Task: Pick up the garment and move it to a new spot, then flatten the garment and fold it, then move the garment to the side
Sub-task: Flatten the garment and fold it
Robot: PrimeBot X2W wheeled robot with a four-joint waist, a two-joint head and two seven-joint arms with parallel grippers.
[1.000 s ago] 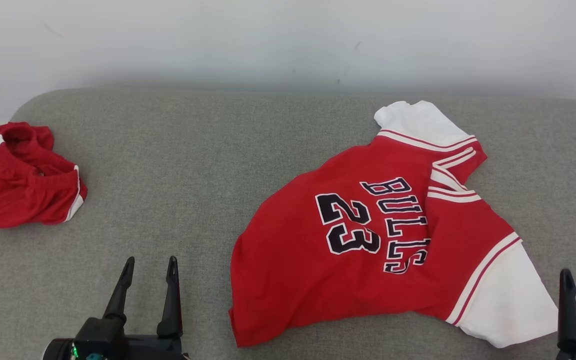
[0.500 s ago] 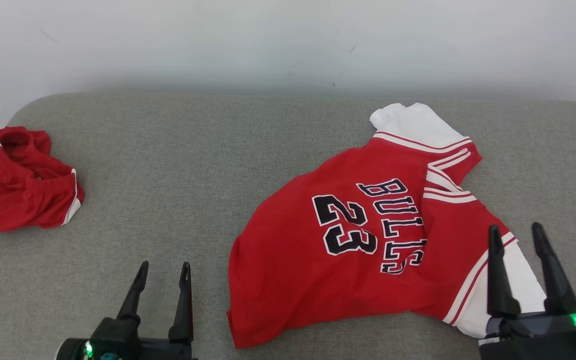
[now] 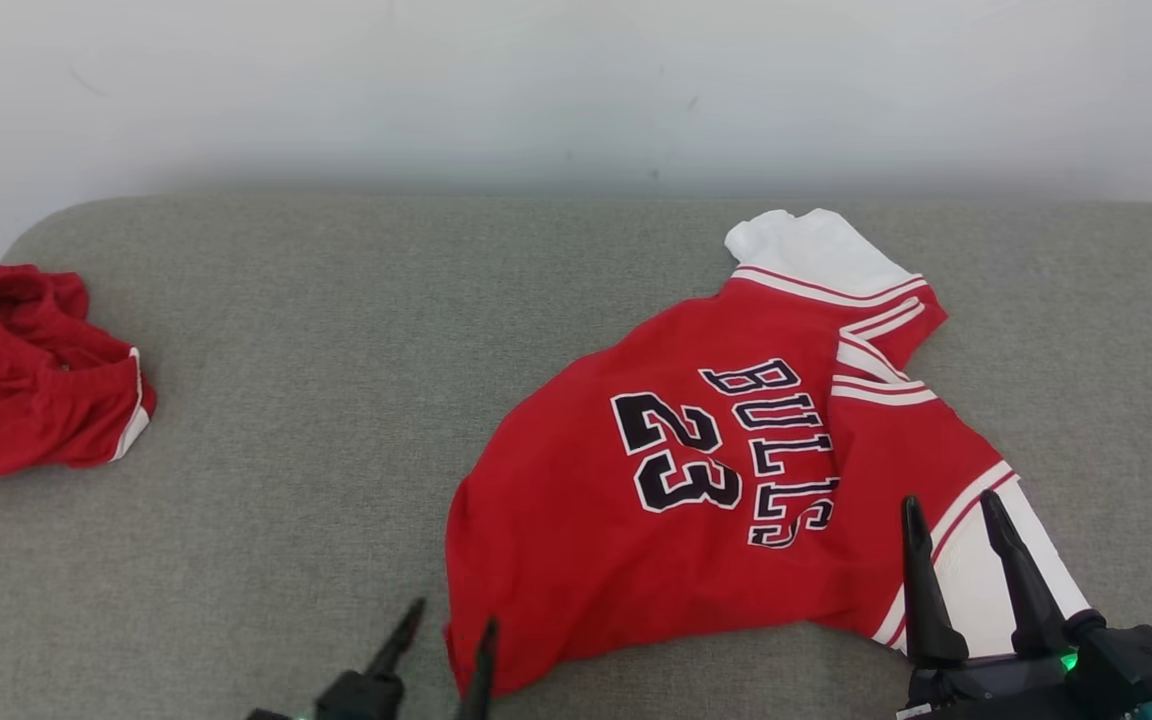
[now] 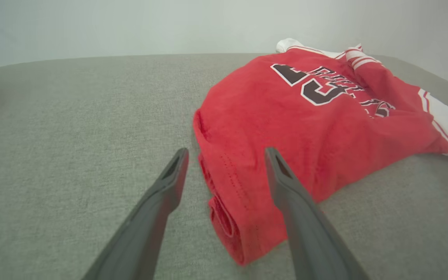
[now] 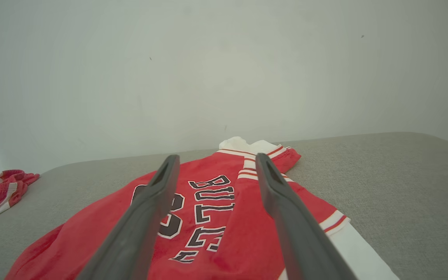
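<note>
Fingers [image 4: 158,202] of the left gripper [image 4: 226,153], spread, straddle the jersey's [image 3: 636,560] hem [image 4: 228,221], its doubled layers plain from that wrist, while the head view puts the right gripper [image 3: 951,503], also spread, over the white sleeve [image 3: 976,590].

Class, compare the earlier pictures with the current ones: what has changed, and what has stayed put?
The left gripper slid right to the jersey hem corner; the right gripper came in leftward over the white sleeve. Both are open, holding nothing. Jersey and shorts lie unmoved.

Looks like a bare test room or lab tbh, just a grey fabric-covered worktop [image 3: 336,350] up against a plain white wall [image 3: 536,80].
</note>
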